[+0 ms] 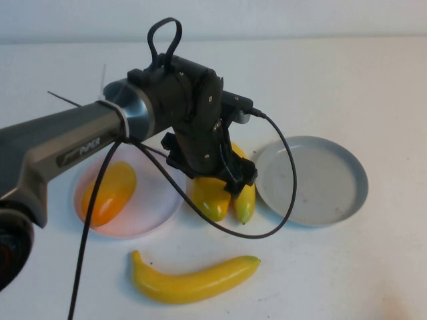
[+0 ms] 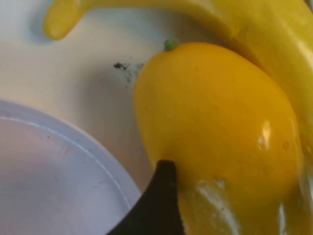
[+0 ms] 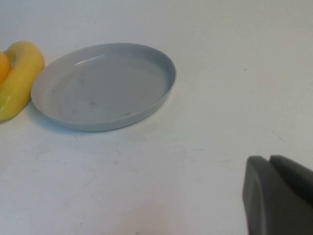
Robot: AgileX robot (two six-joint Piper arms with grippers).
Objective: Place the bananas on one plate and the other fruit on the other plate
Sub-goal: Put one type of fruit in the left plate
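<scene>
Straddling the yellow mango (image 1: 212,199), left gripper (image 1: 217,180) spread; right gripper (image 3: 279,196) pressed together, parked.

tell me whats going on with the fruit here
The left claw is open, down over the yellow mango lying on the table beside one banana, between the plates. The orange mango already lies on the pink plate. The grey plate is empty; the other banana lies on the table. The right claw is shut, parked aside.

Left arm is reaching in, right arm is waiting low.
I am stretching my left arm (image 1: 73,143) across, its wrist bent down, holding my left gripper (image 1: 217,183) with jaws wide apart; I am keeping my right gripper (image 3: 276,196) closed near the table.
</scene>
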